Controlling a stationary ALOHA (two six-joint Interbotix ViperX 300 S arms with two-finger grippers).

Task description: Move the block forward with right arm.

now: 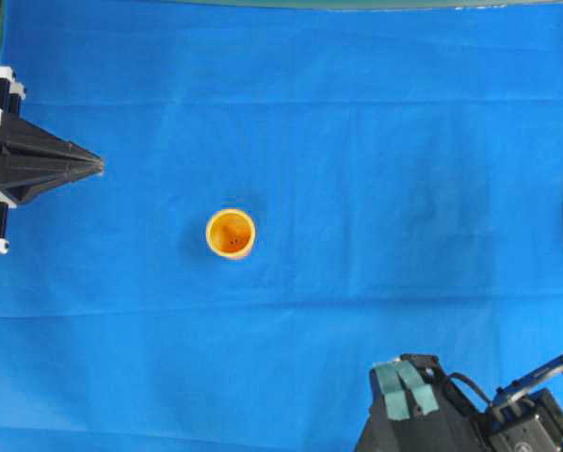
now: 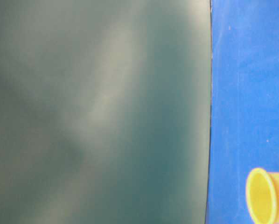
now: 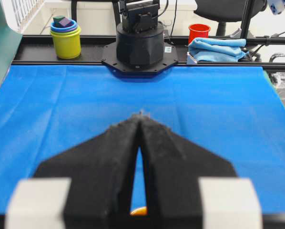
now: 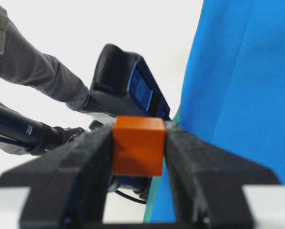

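In the overhead view the cup [image 1: 231,233] stands upright on the cloth [image 1: 357,141], a little left of the middle. The left gripper [image 1: 98,166] lies at the far left edge, its tip pointing right toward the middle, well apart from the cup. The right gripper [image 1: 406,388] sits at the near right corner. In the right wrist view the block [image 4: 138,145] sits between the two fingers [image 4: 85,167], touching both, out beyond the cloth's edge
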